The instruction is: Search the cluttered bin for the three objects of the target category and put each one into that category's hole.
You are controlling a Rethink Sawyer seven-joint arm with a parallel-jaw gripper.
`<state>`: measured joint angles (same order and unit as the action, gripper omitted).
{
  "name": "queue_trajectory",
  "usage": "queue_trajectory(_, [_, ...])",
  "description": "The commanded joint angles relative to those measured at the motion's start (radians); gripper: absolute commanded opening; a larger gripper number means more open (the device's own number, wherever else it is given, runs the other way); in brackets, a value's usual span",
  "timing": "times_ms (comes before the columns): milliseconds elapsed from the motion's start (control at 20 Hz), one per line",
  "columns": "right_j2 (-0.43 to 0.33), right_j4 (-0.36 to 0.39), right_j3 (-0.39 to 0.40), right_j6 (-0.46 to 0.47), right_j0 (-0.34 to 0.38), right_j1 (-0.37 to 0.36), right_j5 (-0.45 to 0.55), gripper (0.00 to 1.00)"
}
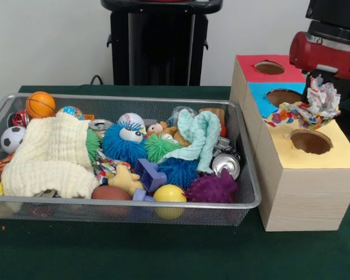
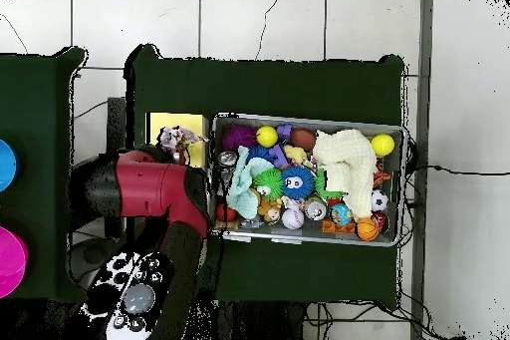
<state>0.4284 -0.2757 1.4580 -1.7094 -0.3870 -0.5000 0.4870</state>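
- We see one of the three objects, a crumpled white wad [image 1: 312, 109] with red, blue and yellow patches, at the box top just beside the hole [image 1: 310, 142] in the yellow surround, its trailing end draped toward the blue-surround opening [image 1: 284, 97].
- The red arm [image 1: 325, 53] hangs directly above the wad, which we take as a delivery to that hole; the wad is not yet inside.
- The gripper is closed on the wad.
- The overhead view shows the wad [image 2: 177, 140] beyond the arm's red casing, over the yellow patch.
- The cluttered bin [image 1: 252, 198] sits against the box, so carries are short. Among its spiky balls and cream cloth [image 1: 52, 157] we make out another such wad; any more may lie buried.
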Motion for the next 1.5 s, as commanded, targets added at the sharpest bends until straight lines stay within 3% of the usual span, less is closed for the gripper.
queue_trajectory(50, [-0.098,-0.016,0.087,-0.210,0.025,0.053,0.087,0.00])
queue_trajectory(550, [-0.195,-0.042,0.138,-0.188,0.056,0.054,0.011,0.00])
queue_trajectory(950, [-0.208,-0.026,0.115,-0.170,0.063,0.041,0.033,0.00])
queue_trajectory(1000, [-0.213,-0.023,0.116,-0.166,0.066,0.038,0.022,1.00])
queue_trajectory(1500, [-0.170,-0.011,0.108,-0.197,0.043,0.025,-0.020,1.00])
